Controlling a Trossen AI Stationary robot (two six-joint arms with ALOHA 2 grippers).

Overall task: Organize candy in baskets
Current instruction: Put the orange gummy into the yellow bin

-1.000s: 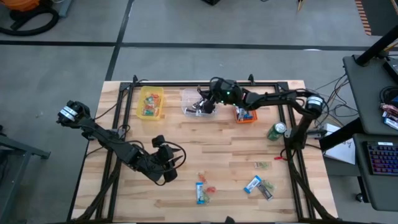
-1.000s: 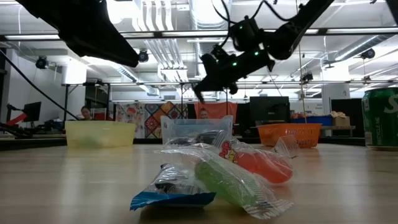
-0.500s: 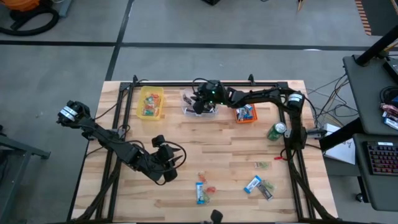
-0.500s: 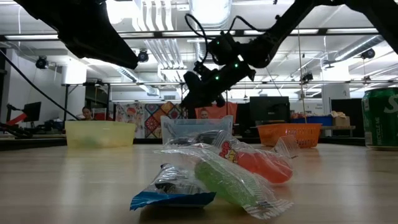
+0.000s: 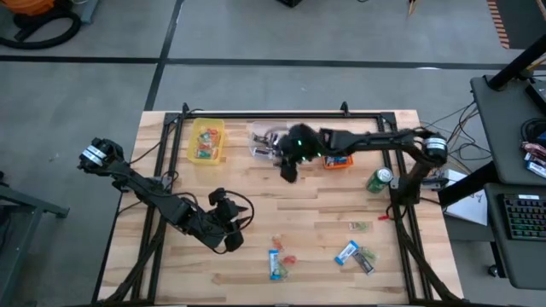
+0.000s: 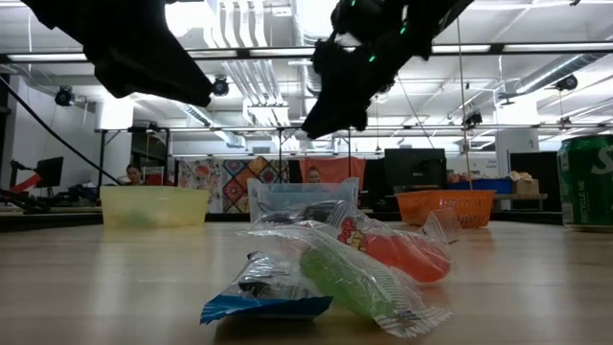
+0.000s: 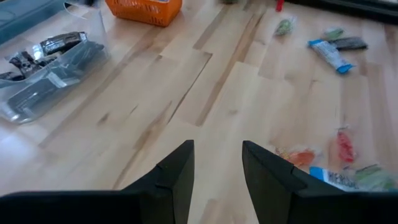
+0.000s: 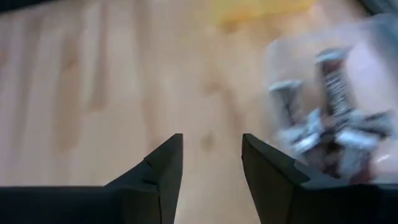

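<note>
Three baskets stand along the far side: yellow [image 5: 207, 141], clear [image 5: 266, 141] and orange [image 5: 337, 158], each with candy inside. The clear one [image 8: 329, 112] holds dark wrapped pieces. Loose candy lies near the front edge: a blue bar with red pieces [image 5: 277, 263], and a blue bar with a dark piece [image 5: 354, 256]. My right gripper [image 5: 287, 173] hangs open above the bare wood just in front of the clear basket, with nothing between its fingers [image 8: 163, 168]. My left gripper [image 5: 232, 215] stays open over the near left part of the table, also with nothing in it [image 7: 217, 152].
A green can [image 5: 380, 179] stands near the right edge. A small green piece [image 5: 358, 226] and a red one [image 5: 381, 217] lie in front of it. A black frame rail [image 5: 281, 113] runs along the table's far edge. Bare wood [image 5: 307, 205] lies between the baskets and the loose candy.
My right gripper has drawn back from over the clear basket toward the table's near edge, tipping up from a steep downward slant.
</note>
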